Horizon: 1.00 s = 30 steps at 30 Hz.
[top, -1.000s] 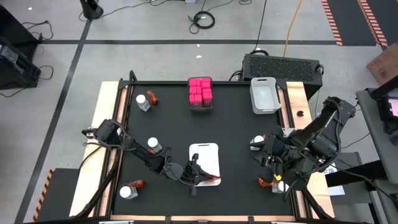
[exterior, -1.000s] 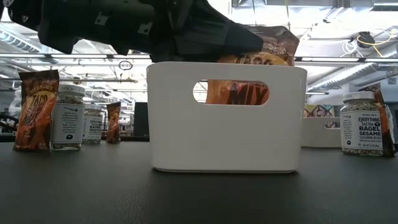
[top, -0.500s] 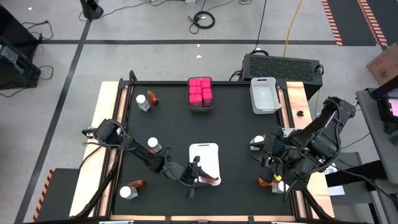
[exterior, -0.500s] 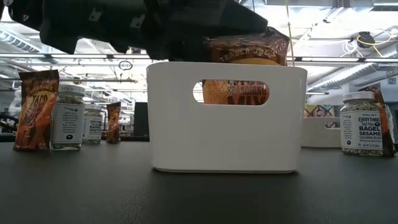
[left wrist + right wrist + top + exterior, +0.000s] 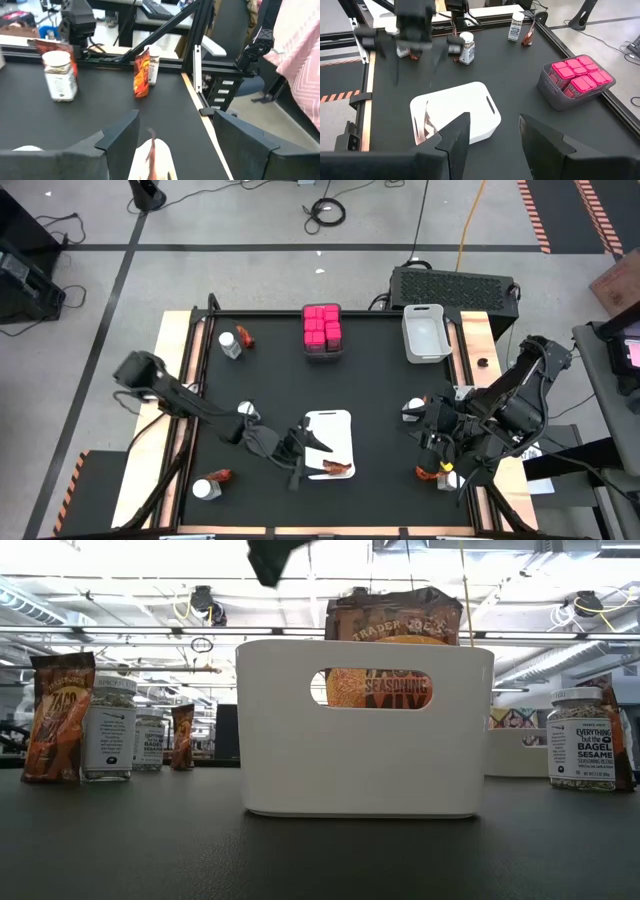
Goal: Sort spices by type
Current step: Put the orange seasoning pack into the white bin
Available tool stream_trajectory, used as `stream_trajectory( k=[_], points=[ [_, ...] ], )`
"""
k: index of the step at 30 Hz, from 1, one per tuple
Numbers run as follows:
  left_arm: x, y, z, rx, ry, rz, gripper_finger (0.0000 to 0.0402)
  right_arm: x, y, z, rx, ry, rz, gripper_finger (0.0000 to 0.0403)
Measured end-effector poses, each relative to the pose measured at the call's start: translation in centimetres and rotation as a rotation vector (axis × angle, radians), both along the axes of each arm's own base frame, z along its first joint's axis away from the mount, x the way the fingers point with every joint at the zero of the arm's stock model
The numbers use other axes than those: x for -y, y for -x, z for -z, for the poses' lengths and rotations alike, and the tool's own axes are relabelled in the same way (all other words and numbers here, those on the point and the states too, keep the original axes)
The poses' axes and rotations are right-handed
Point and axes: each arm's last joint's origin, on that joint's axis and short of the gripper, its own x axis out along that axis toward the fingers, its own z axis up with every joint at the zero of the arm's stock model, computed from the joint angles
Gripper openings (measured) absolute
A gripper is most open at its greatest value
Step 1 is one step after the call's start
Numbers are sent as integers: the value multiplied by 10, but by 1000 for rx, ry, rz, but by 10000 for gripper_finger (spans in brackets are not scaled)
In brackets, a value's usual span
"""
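Note:
A red-orange packet stands in the white bin at the table's near middle, its top sticking up over the rim. My left gripper hangs open above the bin's left side; in the left wrist view the packet's top shows below between its fingers, untouched. My right gripper waits open at the right, with nothing between its fingers. Pink cube boxes fill a dark bin at the far middle. Jars and packets stand loose on the table.
A jar with a packet stands far left, a jar mid left, and a jar with a packet near left. By the right arm are two jars, each with a packet. A pale bin sits far right.
My left gripper has opened and let go of the packet, then risen and drawn back toward the table's left edge. The packet has dropped a little and now stands in the white bin on its own.

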Motion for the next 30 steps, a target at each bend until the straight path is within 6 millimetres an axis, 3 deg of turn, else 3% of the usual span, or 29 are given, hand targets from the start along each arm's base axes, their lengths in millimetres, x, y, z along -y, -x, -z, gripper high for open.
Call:
stream_trajectory(
  k=[5,11,18,24,30],
  points=[
    [-16,35,-39,-93,57,-19,258,0,-1,0,11,16,9,164],
    [-33,90,-66,-355,331,-37,258,-8,-8,9,-16,49,7,164],
    [-25,140,-61,-755,506,-3,239,-24,-23,27,-79,129,-11,164],
    [-12,158,-53,-985,572,27,212,-33,-31,39,-113,165,-13,164],
    [-5,171,-48,-1072,537,6,199,-35,-33,41,-124,184,-22,164]
  ],
)
